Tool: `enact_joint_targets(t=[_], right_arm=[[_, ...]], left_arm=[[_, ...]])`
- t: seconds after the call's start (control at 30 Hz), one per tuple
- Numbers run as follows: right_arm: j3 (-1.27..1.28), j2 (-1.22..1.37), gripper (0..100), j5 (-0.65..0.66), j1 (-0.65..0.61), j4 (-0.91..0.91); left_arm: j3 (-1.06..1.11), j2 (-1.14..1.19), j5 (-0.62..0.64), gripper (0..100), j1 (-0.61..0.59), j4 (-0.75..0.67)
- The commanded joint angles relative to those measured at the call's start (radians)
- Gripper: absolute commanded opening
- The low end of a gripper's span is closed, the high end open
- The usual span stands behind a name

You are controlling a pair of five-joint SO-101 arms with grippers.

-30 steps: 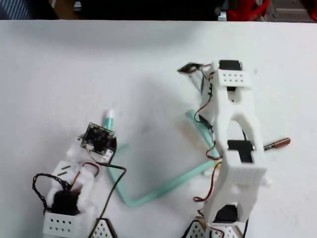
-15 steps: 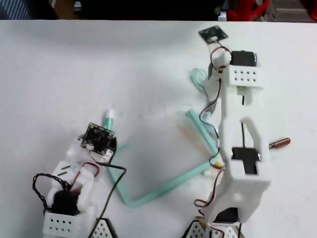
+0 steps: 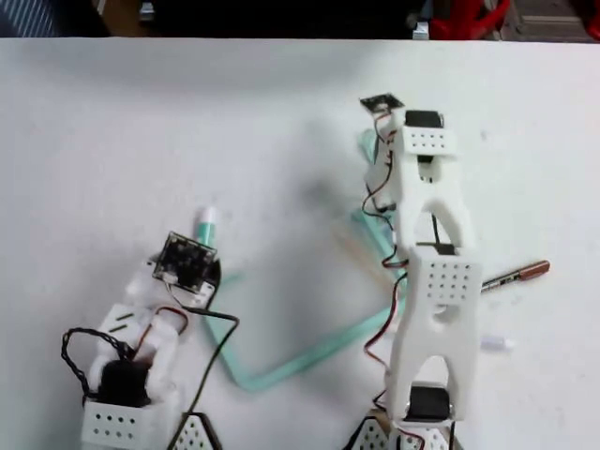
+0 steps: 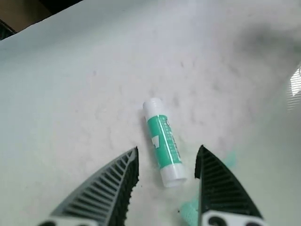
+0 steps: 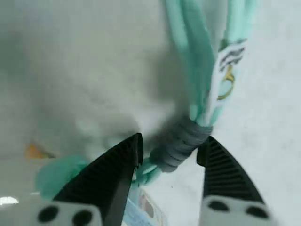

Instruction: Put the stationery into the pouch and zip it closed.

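Left end effector, jaws wide, hangs over the glue stick on the desk. Right end effector, jaws apart, straddles the grey zipper pull of the pouch

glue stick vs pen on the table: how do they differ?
The glue stick is short, thick, green and white; the pen is thin with a reddish-brown end. The glue stick lies just ahead of the open left gripper; the pen lies beside the right arm. Both lie flat on the table.
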Motion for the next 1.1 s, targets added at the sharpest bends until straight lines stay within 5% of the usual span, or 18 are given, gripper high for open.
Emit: enact_joint_targets(t=[0.0,0.07,0.5,1.07], right_arm=[[-0.132,0.09,9.7,-0.006,0.022,0.051],[-0.19,0.133,1.5,-0.006,0.018,0.097],[-0.45,-0.073,1.7,-0.012,-0.033,0.203],[-0.055,-0.954,1.7,-0.006,-0.338,0.197]], left_arm=[[-0.003,-0.012,-0.002,20,0.004,-0.021],[-0.003,-0.012,-0.002,20,0.004,-0.021],[-0.003,-0.012,-0.002,20,0.004,-0.021],[-0.103,-0.012,0.0,20,0.004,0.087]])
